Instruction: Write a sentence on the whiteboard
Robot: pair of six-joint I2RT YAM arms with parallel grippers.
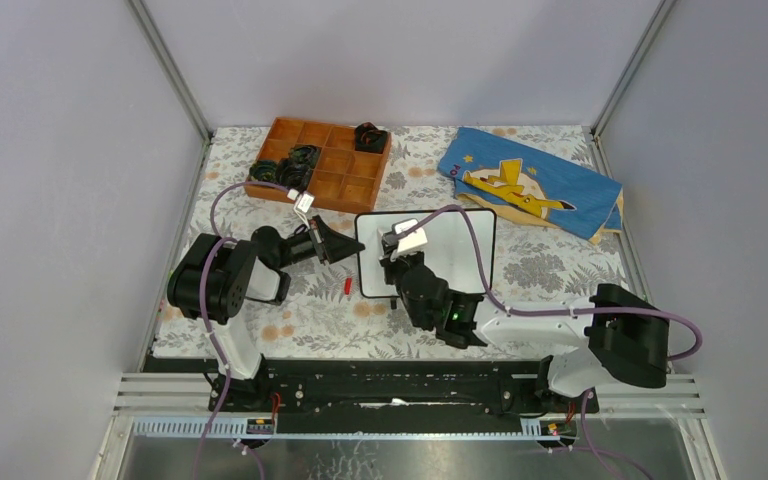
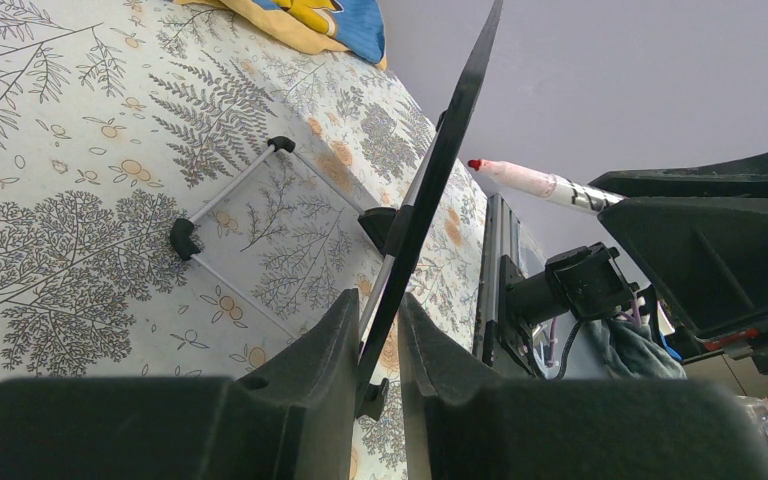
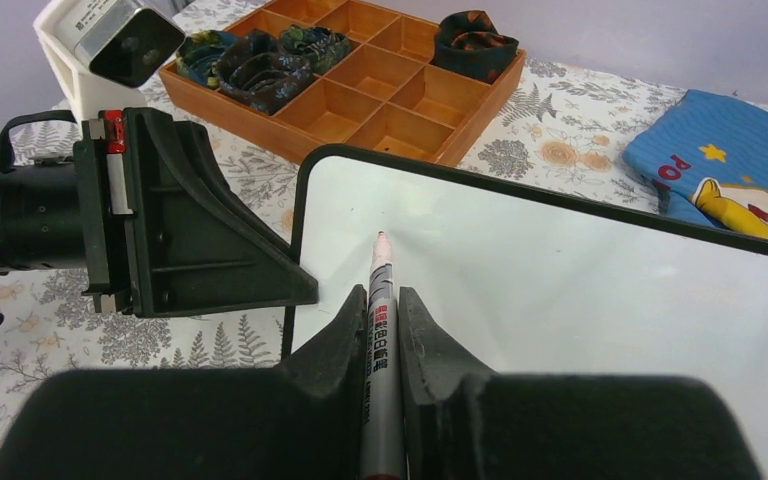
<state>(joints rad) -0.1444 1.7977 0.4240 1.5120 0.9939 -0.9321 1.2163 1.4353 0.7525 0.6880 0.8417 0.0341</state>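
Grey walls on three sides; a table (image 1: 260, 330) under a flower-and-fern print cloth.

Top view. A wooden tray (image 1: 325, 165) with compartments sits at the back left, dark rolled items in some of them. A blue cloth (image 1: 535, 185) with a yellow figure lies at the back right. The whiteboard (image 1: 460, 245) is mid-table, between the two arms. The left gripper (image 1: 355, 250) is at its left edge, and the right gripper (image 1: 400, 245) is over its left half. A small red piece (image 1: 347, 286) lies on the table just left of the board.

Left wrist view. The board is seen edge-on, tilted up from the table. Its thin black frame is pinched between the left gripper's two fingers, which are closed narrow on it. A wire stand (image 2: 235, 190) with black feet rests on the table behind the board. A marker (image 2: 530, 182) with a red tip points at the board's face from the far side.

Right wrist view. The right gripper is closed tight on the marker barrel, with the tip forward. The tip is at the glossy white face near the board's upper left corner; whether it touches cannot be told. The left gripper is at the board's left edge.
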